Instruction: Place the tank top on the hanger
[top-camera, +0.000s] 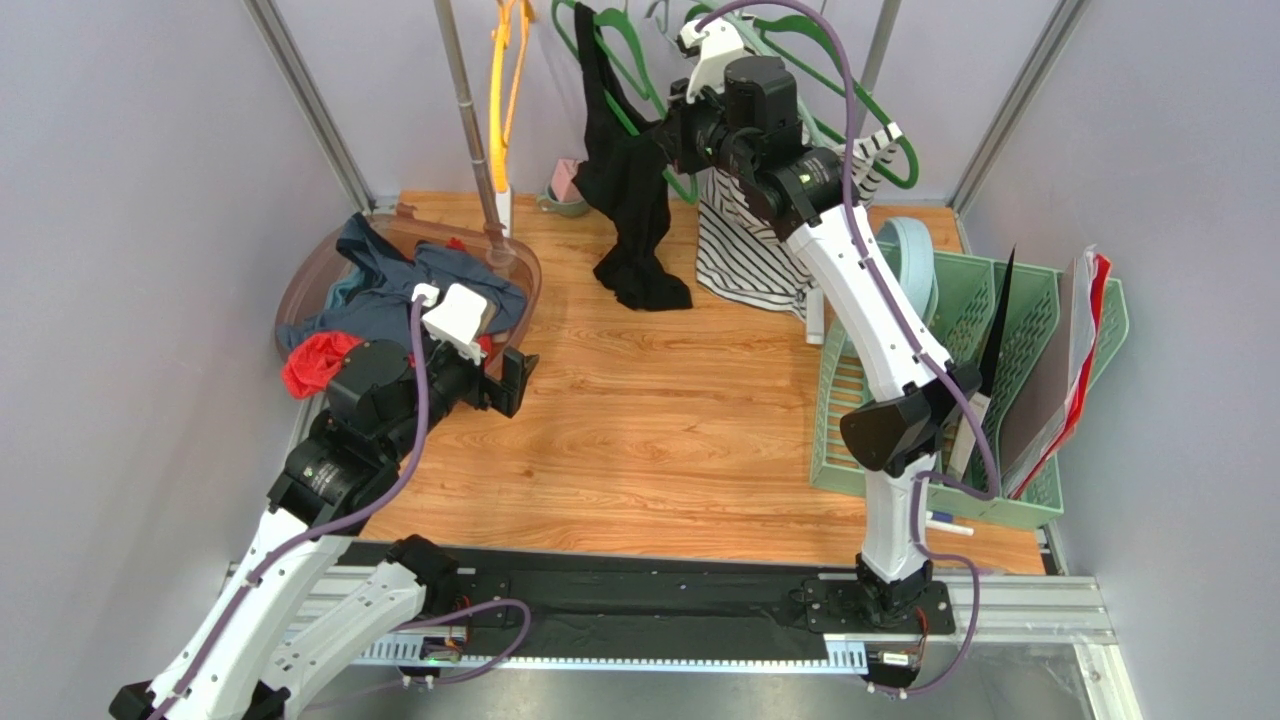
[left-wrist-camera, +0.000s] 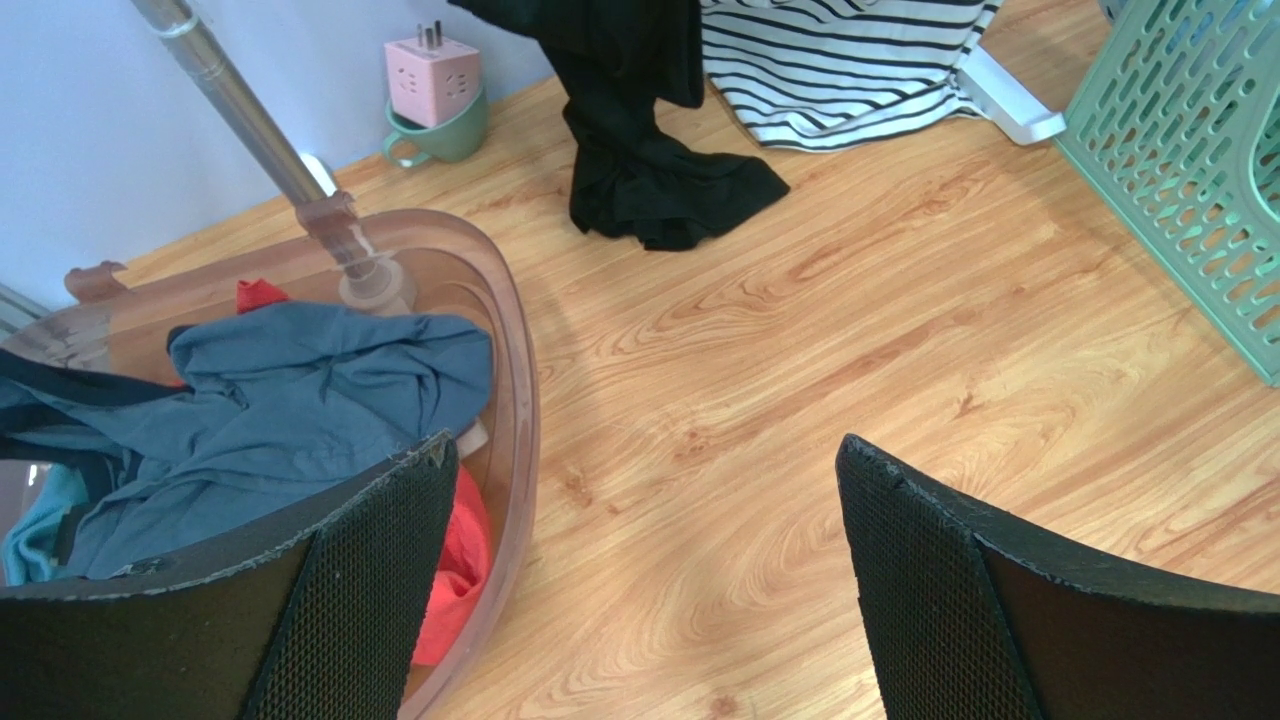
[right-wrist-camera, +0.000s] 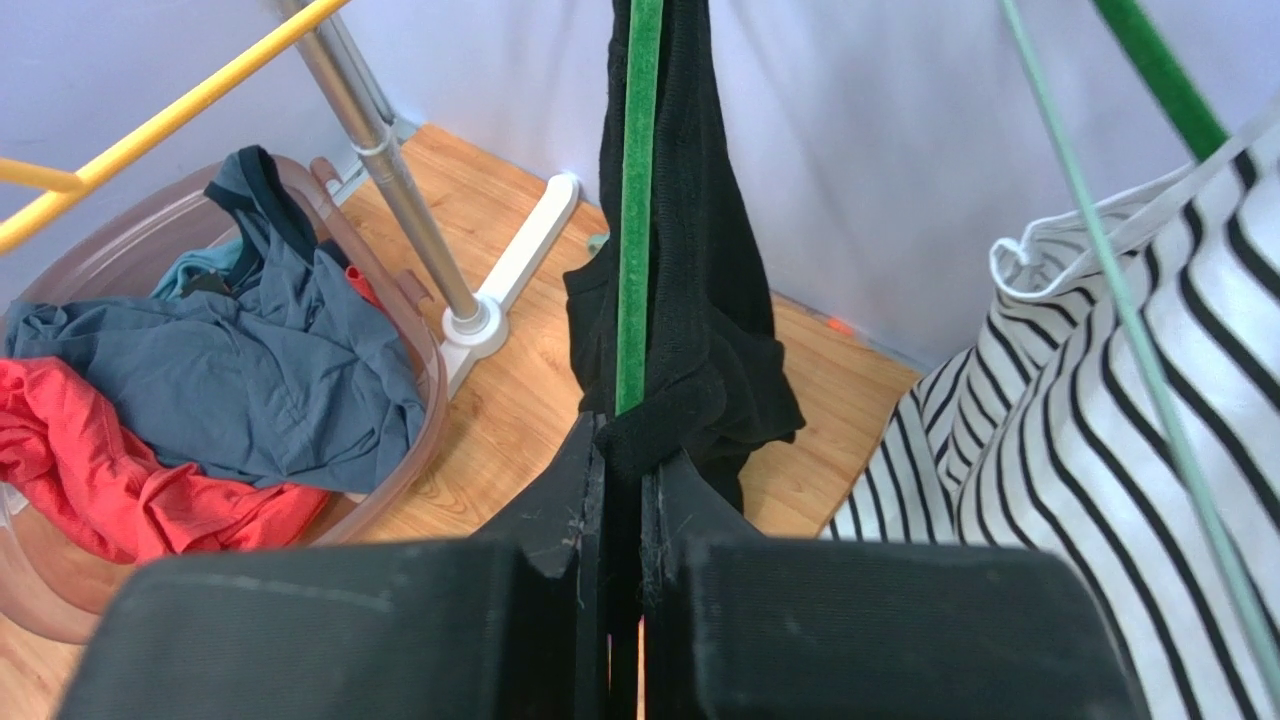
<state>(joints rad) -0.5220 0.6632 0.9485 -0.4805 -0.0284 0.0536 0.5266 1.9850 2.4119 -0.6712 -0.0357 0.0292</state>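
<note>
my right gripper (right-wrist-camera: 624, 450) pinched tight on the black tank top (right-wrist-camera: 714, 300) hanging off the green hanger (right-wrist-camera: 642, 180), left gripper (left-wrist-camera: 646, 458) spread wide above the table (left-wrist-camera: 842, 300)

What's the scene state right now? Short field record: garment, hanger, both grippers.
tank top: draped over the hanger, lower end pooled on the table
hanger: dark green, bar runs down toward the right fingers
right gripper: shut on tank top, black fabric bunched at the pinch
left gripper: open, empty, above the table beside the laundry basket
striped top: hangs right of the tank top
</note>
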